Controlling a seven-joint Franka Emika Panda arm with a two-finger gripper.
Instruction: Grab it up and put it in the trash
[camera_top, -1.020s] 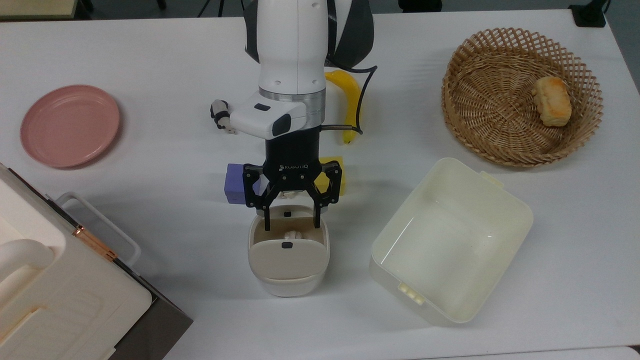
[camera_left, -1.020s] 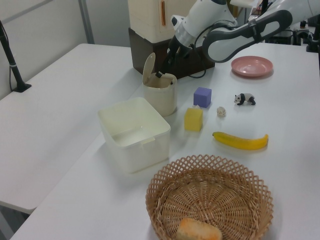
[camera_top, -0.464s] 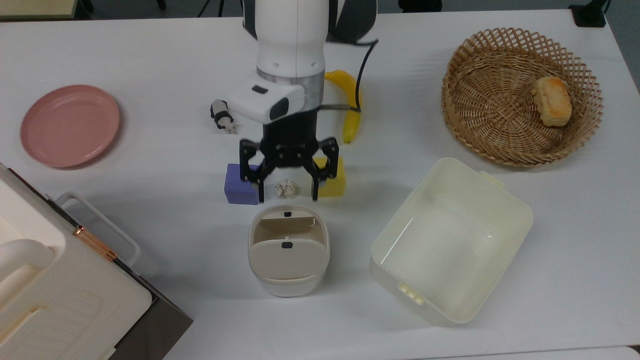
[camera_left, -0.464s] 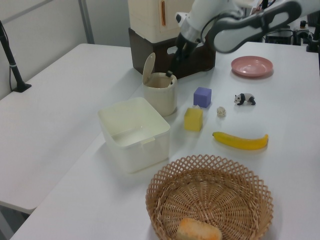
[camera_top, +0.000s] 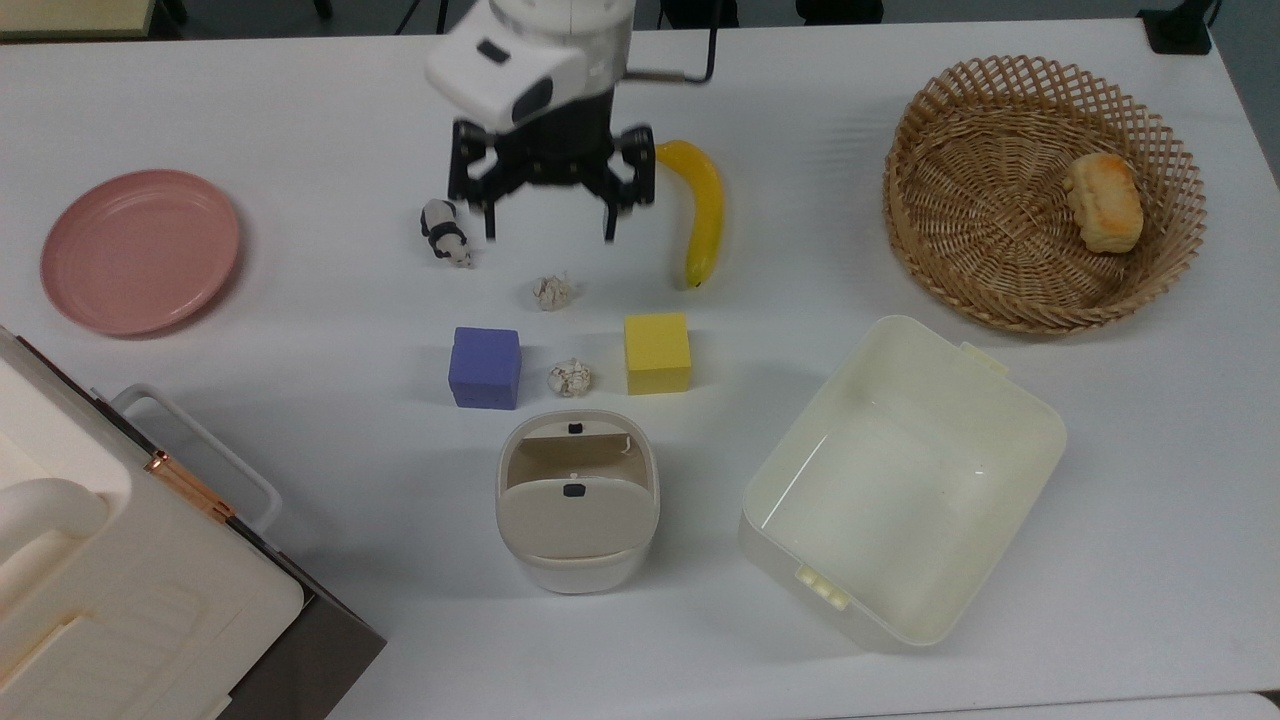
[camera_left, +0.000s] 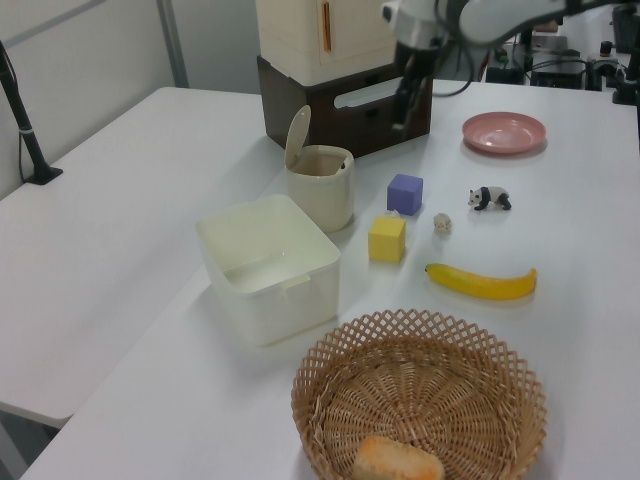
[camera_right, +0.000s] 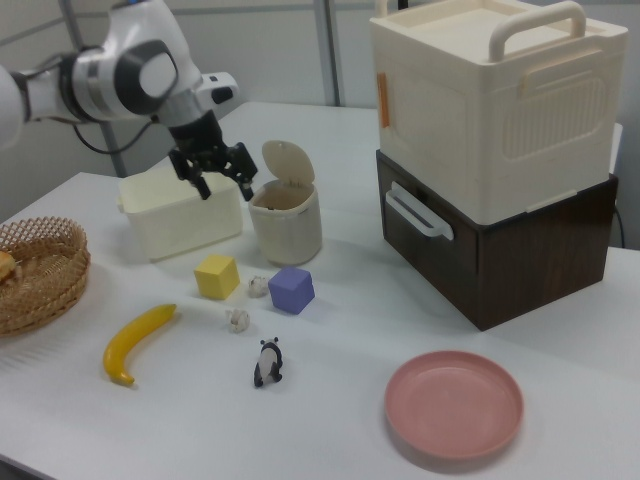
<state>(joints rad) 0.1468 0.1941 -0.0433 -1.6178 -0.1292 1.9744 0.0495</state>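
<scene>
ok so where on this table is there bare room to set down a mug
Bare table lies between the pink plate and the panda figure, and between the banana and the wicker basket. It is crowded around the cubes, paper wads and bin.

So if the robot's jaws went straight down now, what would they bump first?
Probably the white table, close to the twisted paper wad; the open gripper hangs high, so depth is unclear.
</scene>
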